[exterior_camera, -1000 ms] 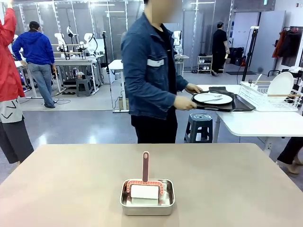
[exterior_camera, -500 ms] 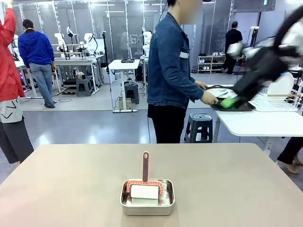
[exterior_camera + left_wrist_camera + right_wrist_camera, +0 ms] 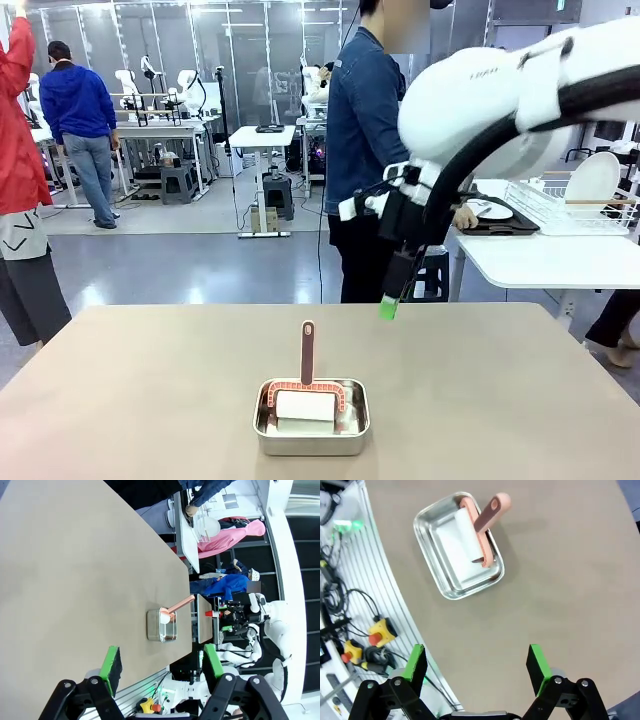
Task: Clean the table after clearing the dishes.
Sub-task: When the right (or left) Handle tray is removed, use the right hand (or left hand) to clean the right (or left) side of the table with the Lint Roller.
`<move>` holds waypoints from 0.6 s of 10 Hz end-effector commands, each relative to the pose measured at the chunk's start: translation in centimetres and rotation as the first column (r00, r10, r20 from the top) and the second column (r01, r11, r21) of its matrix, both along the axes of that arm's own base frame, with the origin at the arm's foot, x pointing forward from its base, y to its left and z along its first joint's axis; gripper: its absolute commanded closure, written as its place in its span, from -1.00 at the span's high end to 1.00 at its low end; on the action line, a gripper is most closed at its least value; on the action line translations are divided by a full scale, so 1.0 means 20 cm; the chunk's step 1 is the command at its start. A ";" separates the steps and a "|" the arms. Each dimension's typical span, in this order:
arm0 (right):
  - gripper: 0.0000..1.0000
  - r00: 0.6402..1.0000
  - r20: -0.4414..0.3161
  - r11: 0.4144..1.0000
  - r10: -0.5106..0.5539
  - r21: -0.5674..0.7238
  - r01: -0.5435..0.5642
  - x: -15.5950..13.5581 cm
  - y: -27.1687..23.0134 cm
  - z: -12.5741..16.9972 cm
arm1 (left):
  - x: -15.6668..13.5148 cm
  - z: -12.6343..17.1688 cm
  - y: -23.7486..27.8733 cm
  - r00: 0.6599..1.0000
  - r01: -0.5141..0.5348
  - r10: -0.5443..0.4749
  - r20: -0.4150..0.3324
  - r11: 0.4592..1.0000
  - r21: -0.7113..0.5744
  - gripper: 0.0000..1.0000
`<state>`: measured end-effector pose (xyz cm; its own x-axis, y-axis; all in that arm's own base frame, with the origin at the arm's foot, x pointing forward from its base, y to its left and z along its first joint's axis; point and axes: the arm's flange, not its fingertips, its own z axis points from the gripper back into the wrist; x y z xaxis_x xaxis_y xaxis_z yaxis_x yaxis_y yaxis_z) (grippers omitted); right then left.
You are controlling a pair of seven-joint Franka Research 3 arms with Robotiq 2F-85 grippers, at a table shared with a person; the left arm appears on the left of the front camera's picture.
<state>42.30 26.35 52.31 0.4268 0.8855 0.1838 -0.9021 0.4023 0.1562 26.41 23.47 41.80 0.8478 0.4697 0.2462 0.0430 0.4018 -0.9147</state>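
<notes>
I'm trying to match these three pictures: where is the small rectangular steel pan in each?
Front view: small rectangular steel pan low centre, on the beige table.
Left wrist view: pan centre, near the table's edge.
Right wrist view: pan upper left.
Shared landmark: the pink handle sticking out of it.

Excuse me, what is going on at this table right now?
The person stands at the white side table, one hand at a dark tray carrying a white plate. On the beige table sits a steel pan holding a pink-handled cleaning tool. The right pincer hangs open above the table near the pan, holding nothing. The left pincer is open too.
</notes>
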 end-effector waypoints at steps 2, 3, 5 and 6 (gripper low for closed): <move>1.00 1.000 0.000 1.000 0.000 0.000 0.000 0.00 0.00 0.00 | -0.02 0.02 0.00 1.000 0.005 -0.005 -0.010 1.000 0.005 0.66; 1.00 1.000 0.000 1.000 0.000 0.000 0.000 0.00 0.00 0.00 | -0.02 0.02 0.00 1.000 0.005 -0.005 -0.010 1.000 0.005 0.66; 1.00 1.000 0.000 1.000 0.000 0.000 0.000 0.00 0.00 0.00 | -0.02 0.02 0.00 1.000 0.005 -0.005 -0.010 1.000 0.005 0.66; 1.00 1.000 0.000 1.000 0.000 0.000 0.000 0.00 0.00 0.00 | -0.02 0.02 0.00 1.000 0.005 -0.005 -0.010 1.000 0.005 0.66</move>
<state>42.63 25.98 52.09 0.4185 0.8903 0.1794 -0.9068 0.3983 0.1384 26.41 23.47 41.80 0.8478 0.4696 0.2462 0.0430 0.4019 -0.9147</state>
